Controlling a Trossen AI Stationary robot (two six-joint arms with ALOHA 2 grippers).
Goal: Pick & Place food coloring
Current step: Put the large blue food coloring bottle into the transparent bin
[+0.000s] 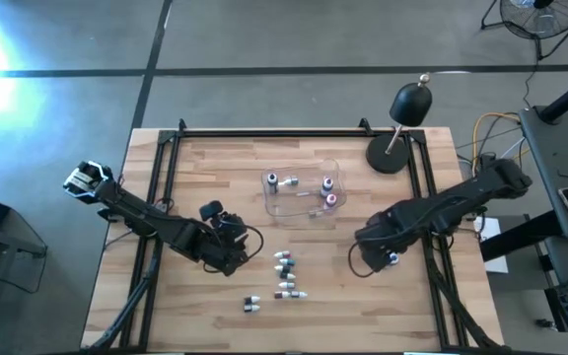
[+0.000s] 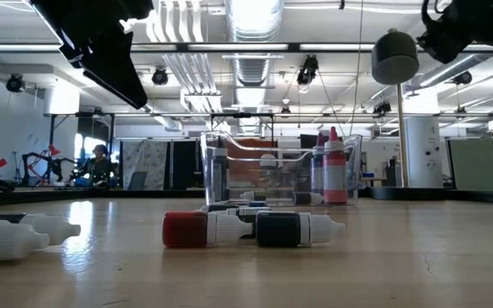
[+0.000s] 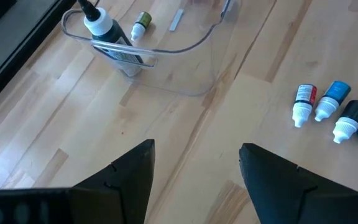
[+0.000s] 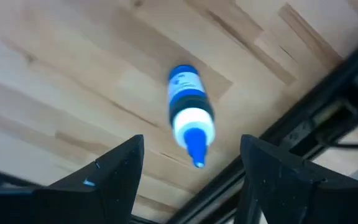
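Right wrist view shows a blue bottle (image 4: 189,112) of food coloring standing upright on the table (image 4: 55,81), right between the spread fingers of my right claw (image 4: 188,177), close to the table's dark edge rail (image 4: 328,112). I hang just above it and touch nothing yet.

In the high view my right claw (image 1: 375,254) sits at about four o'clock from the clear tub (image 1: 302,193), which already holds a few upright bottles. The other loose bottles (image 1: 284,274) lie in a loose row at six o'clock from the tub, with two more a little farther toward the near edge. My left claw (image 1: 227,242) hovers at about eight o'clock from the tub, also spread and empty, over bare wood.

My worry: the bottle stands upright, so if I come down off centre one finger could nudge it and tip it over. Its blue tip points up toward my claw, so a pinch near the cap might squirt it out upward. I would close across the body, not the nozzle.
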